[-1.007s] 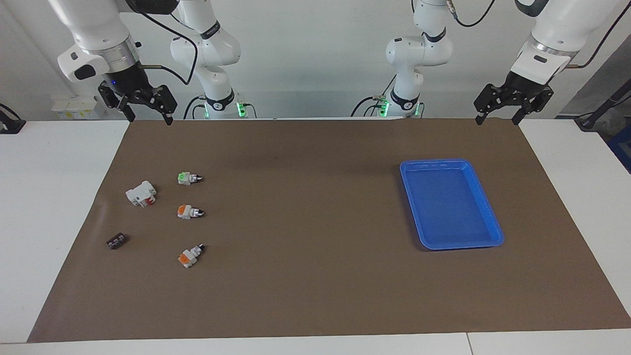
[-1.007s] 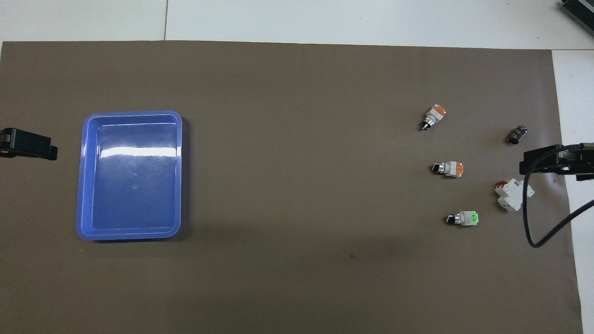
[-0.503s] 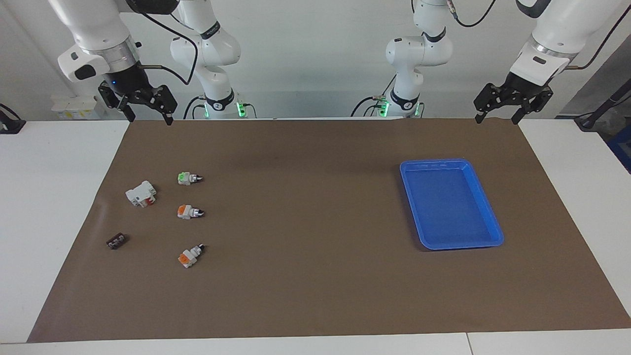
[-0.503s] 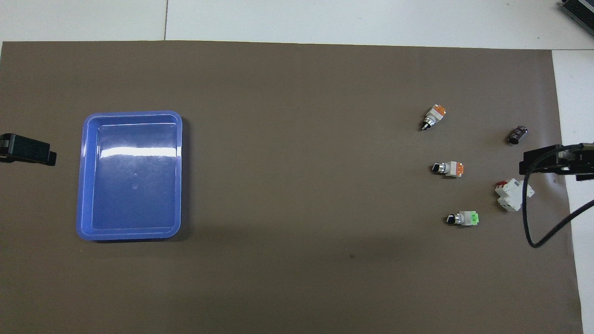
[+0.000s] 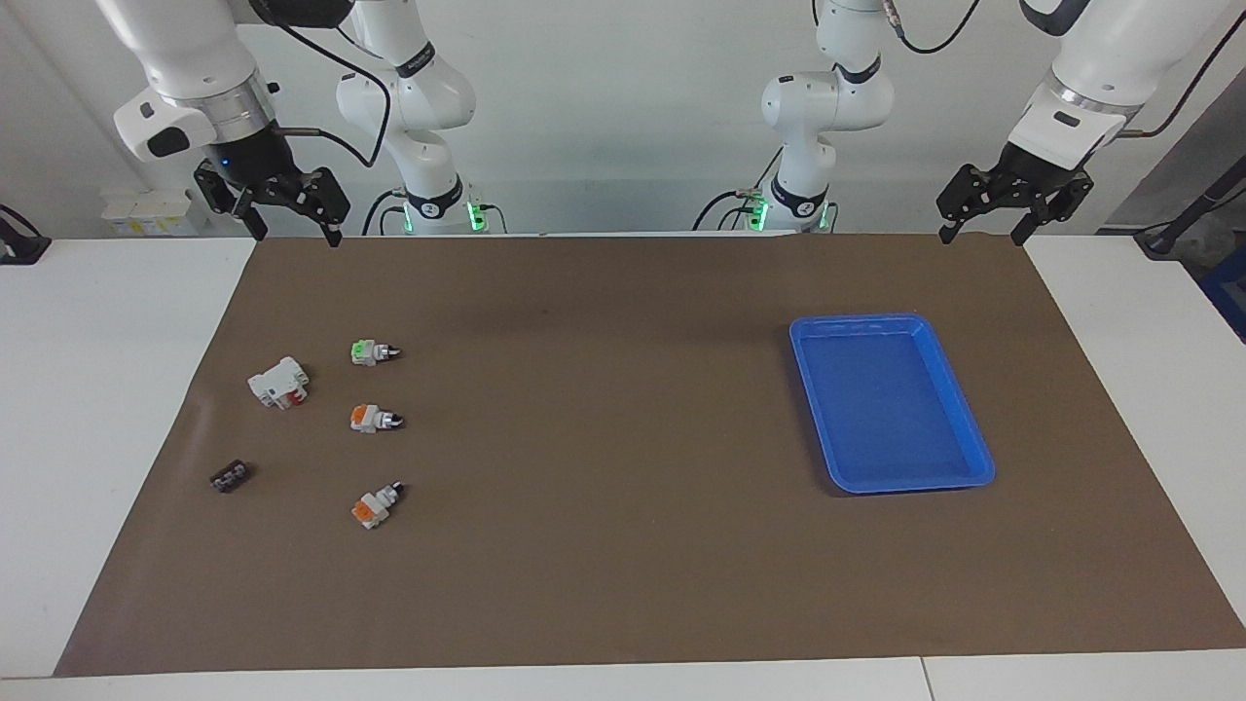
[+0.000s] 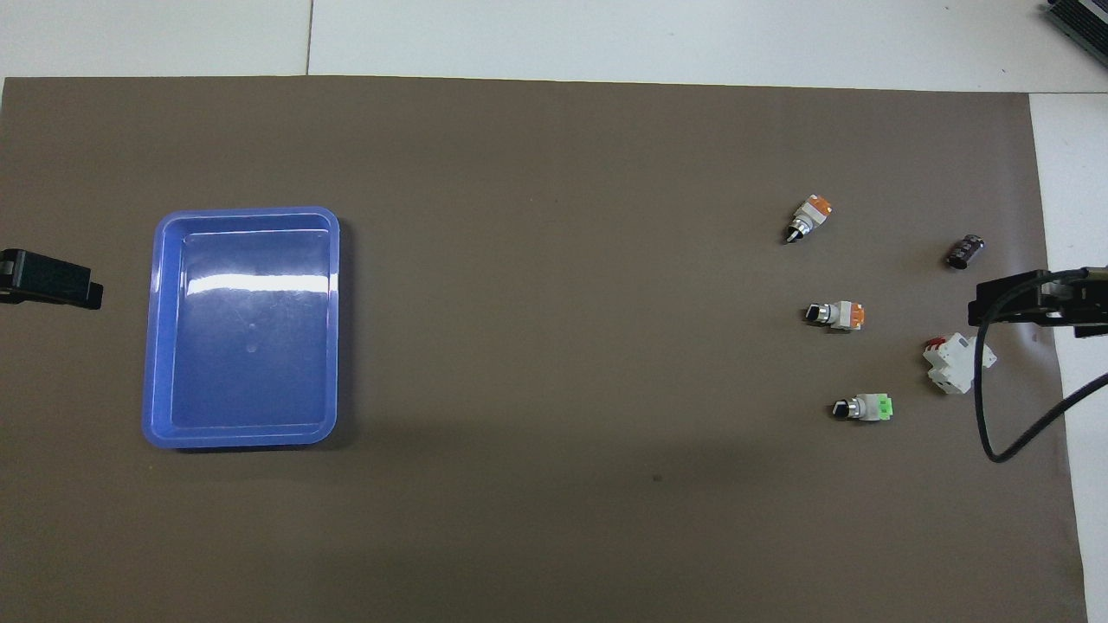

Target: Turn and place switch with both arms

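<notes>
high facing view, steep overhead view, shared mat (image 5: 623,545)

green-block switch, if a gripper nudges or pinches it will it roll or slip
The green-block switch lies on its side on the brown mat. Its squarish green end probably resists rolling, though the round knob end may make it pivot when nudged. It looks rigid and light, so a pinch across the white body should hold; the tapered knob could slip.

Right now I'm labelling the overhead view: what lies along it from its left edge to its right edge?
Blue tray → orange switch farthest from the robots → second orange switch → green switch → white breaker
</notes>
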